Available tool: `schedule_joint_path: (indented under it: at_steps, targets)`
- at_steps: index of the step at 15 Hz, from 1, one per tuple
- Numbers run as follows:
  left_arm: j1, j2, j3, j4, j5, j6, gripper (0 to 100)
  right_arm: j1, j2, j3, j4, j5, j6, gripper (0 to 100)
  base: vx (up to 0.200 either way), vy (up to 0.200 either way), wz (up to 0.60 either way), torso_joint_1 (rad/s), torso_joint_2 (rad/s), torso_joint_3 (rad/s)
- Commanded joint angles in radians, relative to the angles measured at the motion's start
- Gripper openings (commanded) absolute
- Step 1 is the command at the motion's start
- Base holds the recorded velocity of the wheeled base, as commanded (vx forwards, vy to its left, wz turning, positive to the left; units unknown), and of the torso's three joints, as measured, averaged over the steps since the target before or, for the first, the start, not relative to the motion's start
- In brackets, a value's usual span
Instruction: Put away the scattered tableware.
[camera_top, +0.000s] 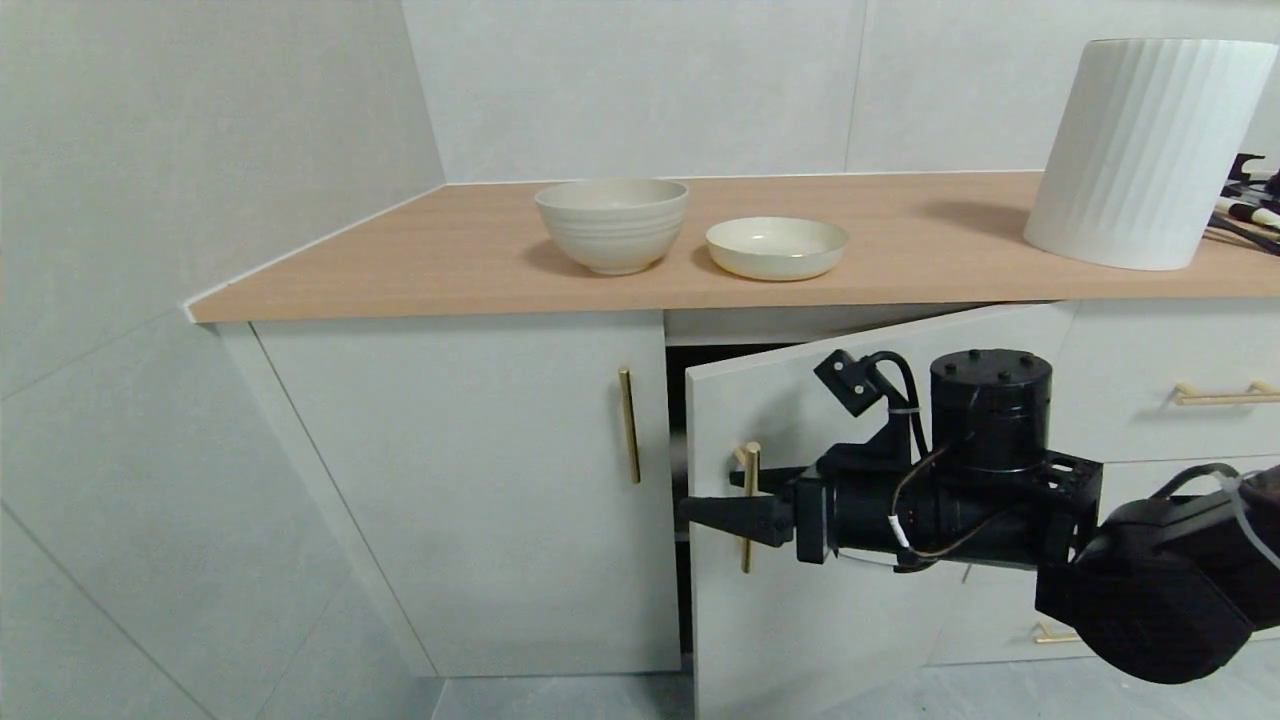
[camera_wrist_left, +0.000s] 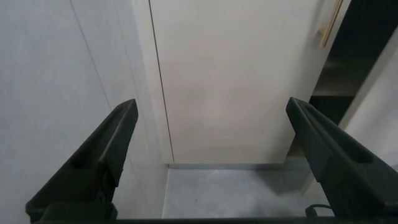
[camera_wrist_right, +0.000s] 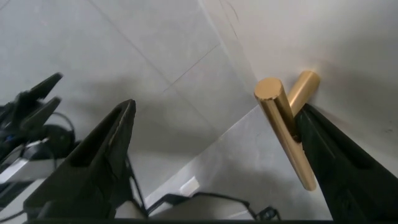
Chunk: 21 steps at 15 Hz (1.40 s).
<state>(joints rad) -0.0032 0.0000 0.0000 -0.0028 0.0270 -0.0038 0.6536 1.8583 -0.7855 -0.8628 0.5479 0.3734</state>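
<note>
Near the front edge of the worktop (camera_top: 450, 262): ribbed cream bowl (camera_top: 612, 225) beside shallow cream dish (camera_top: 777, 247). Below, right hand (camera_wrist_right: 216, 111) spread wide around gold handle (camera_wrist_right: 281, 119), not squeezing; could slip off when pulling white cupboard door (camera_top: 860, 620).
</note>
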Motion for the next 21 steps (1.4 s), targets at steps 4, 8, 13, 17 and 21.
schedule_joint_path:
  at_steps: [4,8,13,17,21]
  targets:
    - [0.000,0.002,0.000,0.000,0.001,0.001,100,0.001,-0.065,0.092,-0.033,0.090,-0.004,100,0.000,0.000,0.00,0.000,0.00,0.000]
    - [0.000,0.000,0.000,0.000,0.001,0.001,100,0.001,-0.068,0.092,-0.035,0.090,-0.005,100,0.000,0.000,0.00,0.000,0.00,0.000]
    - [0.000,0.000,0.000,-0.002,-0.001,0.030,100,0.000,-0.065,0.092,-0.035,0.089,-0.005,100,0.000,0.000,0.00,0.000,0.00,0.000]
    - [-0.017,0.080,-0.218,0.052,-0.111,0.062,100,0.000,-0.060,0.092,-0.033,0.089,-0.005,100,0.000,0.000,0.00,0.000,0.00,0.000]
    - [-0.027,0.511,-0.580,0.139,-0.403,0.061,100,0.000,-0.060,0.091,-0.035,0.089,-0.005,100,0.000,0.000,0.00,0.000,0.00,0.000]
